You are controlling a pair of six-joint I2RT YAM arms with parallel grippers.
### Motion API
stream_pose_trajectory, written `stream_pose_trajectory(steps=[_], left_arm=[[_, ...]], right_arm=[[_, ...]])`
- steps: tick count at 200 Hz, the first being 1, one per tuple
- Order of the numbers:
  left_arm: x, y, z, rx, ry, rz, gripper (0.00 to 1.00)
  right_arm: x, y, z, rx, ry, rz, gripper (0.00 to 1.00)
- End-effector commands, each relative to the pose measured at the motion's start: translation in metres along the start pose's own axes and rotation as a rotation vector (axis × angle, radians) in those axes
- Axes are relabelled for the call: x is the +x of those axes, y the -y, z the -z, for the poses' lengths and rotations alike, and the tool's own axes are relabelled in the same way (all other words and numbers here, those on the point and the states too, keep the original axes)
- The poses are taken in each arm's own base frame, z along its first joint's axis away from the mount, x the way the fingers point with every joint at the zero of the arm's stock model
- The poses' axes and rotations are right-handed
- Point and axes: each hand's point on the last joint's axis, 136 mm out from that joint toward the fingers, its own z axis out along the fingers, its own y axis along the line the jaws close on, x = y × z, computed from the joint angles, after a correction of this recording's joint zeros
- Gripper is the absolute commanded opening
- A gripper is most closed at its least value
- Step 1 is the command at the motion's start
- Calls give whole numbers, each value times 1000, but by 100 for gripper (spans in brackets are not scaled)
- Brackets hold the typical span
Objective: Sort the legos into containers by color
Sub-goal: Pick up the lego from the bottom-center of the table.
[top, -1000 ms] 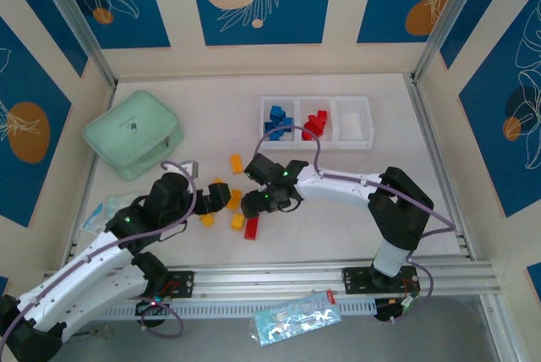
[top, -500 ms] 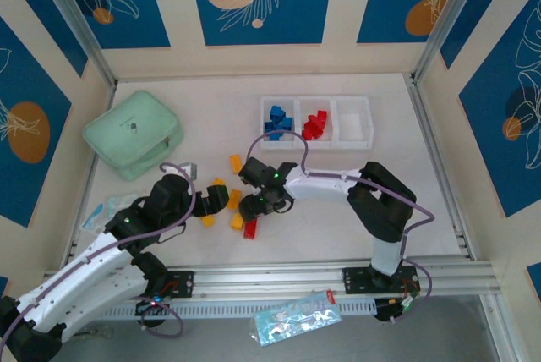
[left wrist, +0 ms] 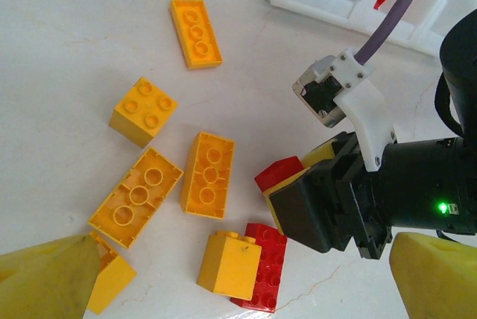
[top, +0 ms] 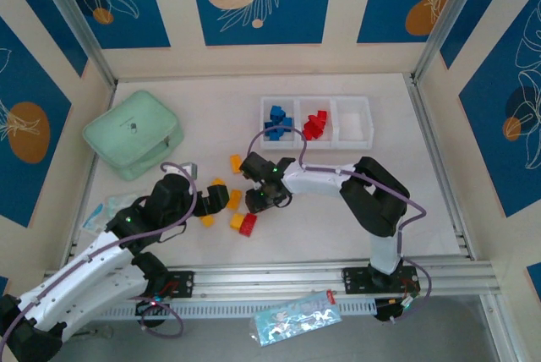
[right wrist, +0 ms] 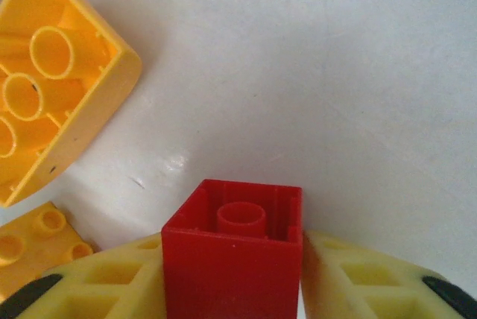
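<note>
My right gripper (right wrist: 232, 278) squeezes a red brick (right wrist: 232, 241) down by the yellow bricks (right wrist: 52, 73), so I can carry it to the far tray (top: 353, 144) with the other reds. My left gripper (left wrist: 242, 278) hangs with fingers apart.

The white tabletop (top: 211, 108) carries a mint green case (top: 133, 134), a white tray (top: 353, 146), and loose yellow bricks (top: 236, 162) mixed with red bricks (top: 247, 224).

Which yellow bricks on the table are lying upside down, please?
The three long yellow bricks in the left wrist view: their hollow undersides with three round tubes face up.
</note>
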Motion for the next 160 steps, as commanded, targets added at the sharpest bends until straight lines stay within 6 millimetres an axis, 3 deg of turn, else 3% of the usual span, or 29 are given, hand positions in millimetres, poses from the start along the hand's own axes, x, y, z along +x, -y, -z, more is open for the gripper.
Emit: stream_pose_trajectory(steps=[1, 33, 73, 117, 160], left_arm=[[-1, -5, -2, -16, 10, 8, 99], [-3, -2, -1, -11, 9, 6, 99], [-7, 11, -2, 38, 7, 8, 99], [-14, 32, -13, 88, -19, -14, 99], [-22, 49, -29, 128, -22, -25, 99]], right_arm=[[-5, -5, 7, -10, 13, 8, 37], [-7, -1, 18, -23, 32, -14, 32], [-17, 18, 56, -42, 96, -94, 31], [-35, 76, 95, -1, 168, -237, 31], [-67, 142, 126, 67, 261, -361, 31]])
